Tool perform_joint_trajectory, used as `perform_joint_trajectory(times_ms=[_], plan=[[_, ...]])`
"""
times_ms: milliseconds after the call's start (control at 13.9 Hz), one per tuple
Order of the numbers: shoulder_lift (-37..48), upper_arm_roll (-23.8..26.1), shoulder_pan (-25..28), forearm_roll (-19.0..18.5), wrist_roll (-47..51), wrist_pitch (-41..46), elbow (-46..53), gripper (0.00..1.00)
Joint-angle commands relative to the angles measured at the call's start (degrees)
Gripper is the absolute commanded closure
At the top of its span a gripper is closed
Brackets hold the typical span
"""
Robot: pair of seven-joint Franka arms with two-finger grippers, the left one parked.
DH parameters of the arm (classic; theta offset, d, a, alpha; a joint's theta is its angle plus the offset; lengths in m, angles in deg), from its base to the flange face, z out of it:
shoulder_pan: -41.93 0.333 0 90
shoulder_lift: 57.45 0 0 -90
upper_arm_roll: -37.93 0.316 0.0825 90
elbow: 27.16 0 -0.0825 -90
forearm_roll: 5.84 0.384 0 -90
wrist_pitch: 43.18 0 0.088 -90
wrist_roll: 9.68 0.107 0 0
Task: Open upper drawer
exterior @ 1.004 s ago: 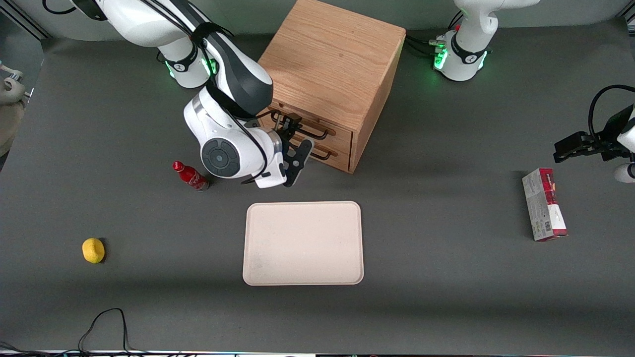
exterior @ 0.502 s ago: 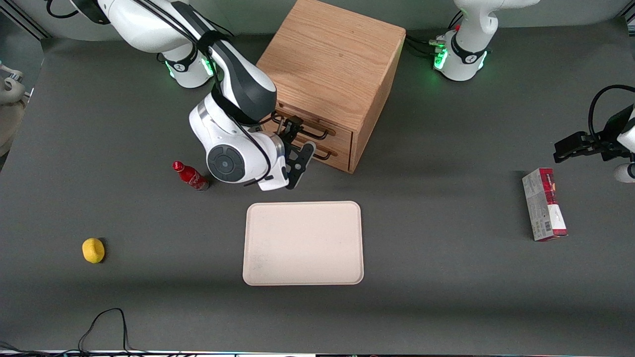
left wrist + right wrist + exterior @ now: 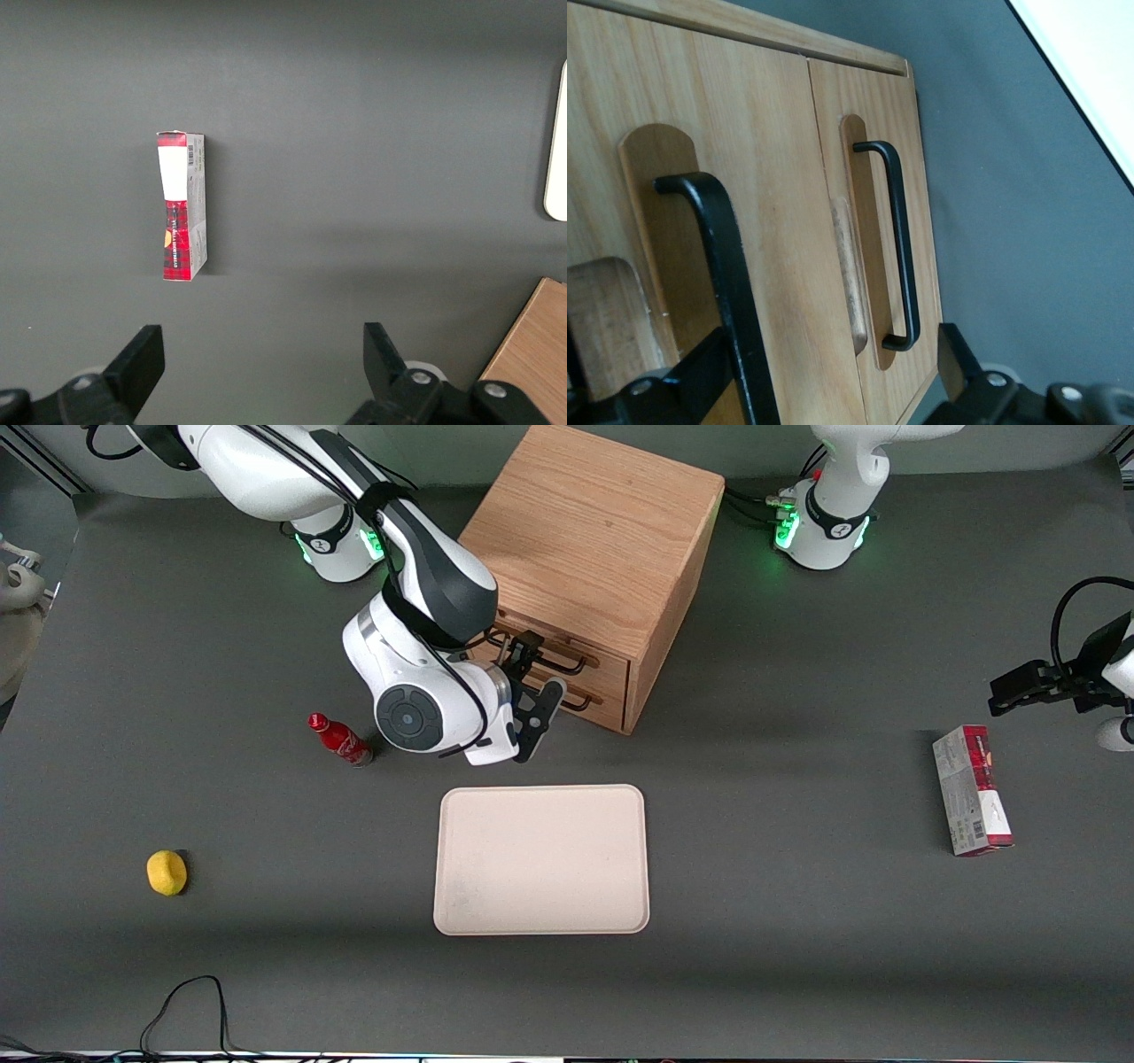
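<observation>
The oak cabinet (image 3: 594, 522) stands at the back of the table with both drawers shut. The upper drawer (image 3: 608, 659) has a long black wire handle (image 3: 560, 657); the lower drawer (image 3: 611, 691) sits under it. My right gripper (image 3: 537, 669) is open, right in front of the drawer fronts. In the right wrist view both drawer fronts show side by side. The upper drawer's thick black handle (image 3: 722, 266) runs between my open gripper's (image 3: 831, 372) fingers, close beside one finger (image 3: 700, 367). The lower drawer's handle (image 3: 902, 239) lies nearer the other finger (image 3: 961, 359).
A pale tray (image 3: 540, 859) lies nearer the front camera than the cabinet, and its edge shows in the right wrist view (image 3: 1099, 71). A red bottle (image 3: 339, 740) lies beside my wrist. A yellow ball (image 3: 166, 872) sits toward the working arm's end. A red-and-white box (image 3: 970, 790) lies toward the parked arm's end.
My right arm has barely moved, keeping the open gripper in front of the drawer fronts. The drawers have not moved.
</observation>
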Motion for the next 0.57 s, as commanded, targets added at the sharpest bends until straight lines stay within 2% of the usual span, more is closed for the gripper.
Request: perform_joint_trajectory(times_ms=[0,502], plan=[[-1.4,-1.0,1.1,-2.4,-0.4,-1.9,0.1,0.00],[-1.8,-1.1,1.1,-2.5,-0.6,-2.4,0.0,0.00]])
